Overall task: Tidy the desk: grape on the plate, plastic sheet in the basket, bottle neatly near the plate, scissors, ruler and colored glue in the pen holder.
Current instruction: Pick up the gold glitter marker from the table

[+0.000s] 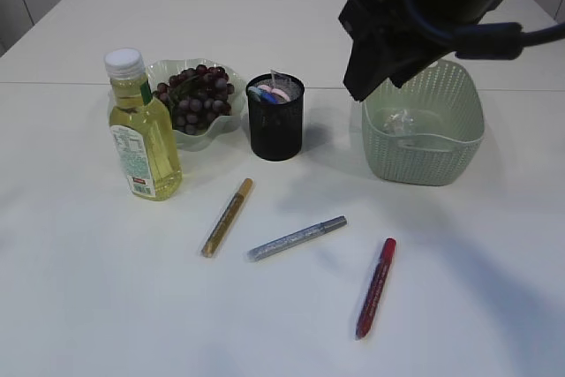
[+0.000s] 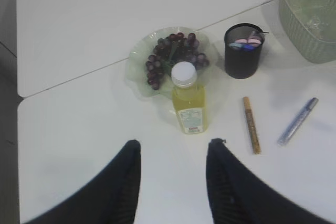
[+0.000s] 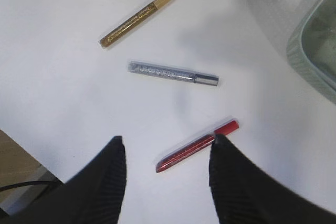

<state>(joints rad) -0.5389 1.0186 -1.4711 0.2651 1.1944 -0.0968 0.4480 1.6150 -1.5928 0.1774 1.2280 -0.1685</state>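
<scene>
Currently, step in hand: the three colored glue pens are judged to be what is left; grapes, bottle and plastic sheet appear already placed.
Red glue pen [image 3: 197, 153]: lies lower centre of the right wrist view, directly below the right gripper [image 3: 165, 174], whose jaws are spread and hold nothing; in the exterior view it is lowest, right of centre [image 1: 375, 288].
Left gripper [image 2: 173, 174]: seen at the bottom of the left wrist view, jaws parted and empty, hovering above bare table in front of the bottle.
Approach advice: the red pen is best straddled across its narrow width near mid-length, so it hangs balanced for tipping into the holder; the jaws should be turned square to its diagonal lie.
Silver glue pen [image 1: 297, 238]: centre of the exterior view, apart from the others.
Gold glue pen [image 1: 227, 217]: left of the silver one, slanted.
Bottle [image 1: 141, 129]: upright, left of frame, just in front of the plate.
Grapes [image 1: 194, 97]: piled on the plate [image 1: 163, 71], upper left.
Pen holder [image 1: 275, 118]: upper centre, black mesh, already holding items that cannot be identified.
Basket [image 1: 424, 143]: upper right, crumpled plastic sheet [image 1: 402, 120] inside.
Surface: white table [image 1: 88, 289], smooth, with a seam running across the upper part.
Room: pale panelled wall is glimpsed along the top edge.
</scene>
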